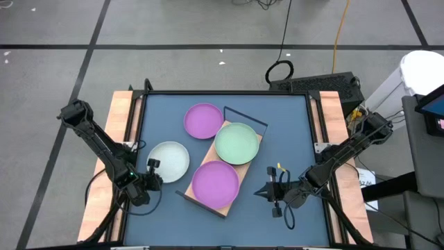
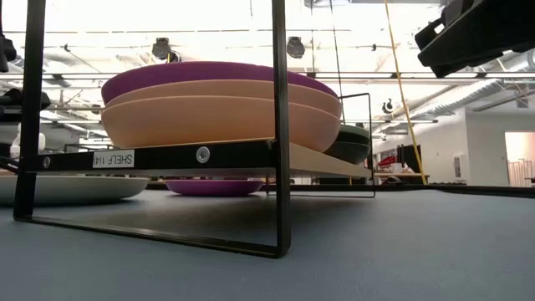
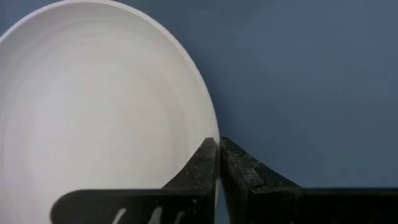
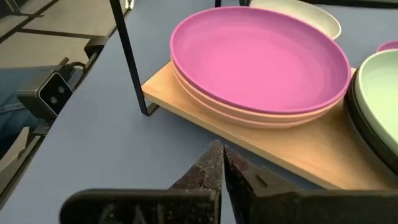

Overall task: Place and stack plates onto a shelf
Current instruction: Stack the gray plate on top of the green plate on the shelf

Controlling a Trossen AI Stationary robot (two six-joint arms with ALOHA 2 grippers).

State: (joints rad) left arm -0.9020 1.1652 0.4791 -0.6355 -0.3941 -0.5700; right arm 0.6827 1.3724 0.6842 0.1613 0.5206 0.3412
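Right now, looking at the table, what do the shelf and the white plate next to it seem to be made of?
The shelf: a light wooden board, by its pale tan, unpainted-looking top, on a thin black frame that looks like metal rod or wire. The white plate: smooth and matte with no glare and faint concentric rings; that suits plastic or matte ceramic, and the look alone cannot settle which.

Seen: round white-grey plate (image 3: 93, 112) with smooth matt finish, faint concentric rings. Round purple plate (image 4: 261, 59) matt, even-toned. Light wooden shelf board (image 4: 298, 149) with fine grain, on thin black metal wire frame (image 2: 280, 125). Blue-grey tabletop (image 1: 291, 132) matt, finely textured.
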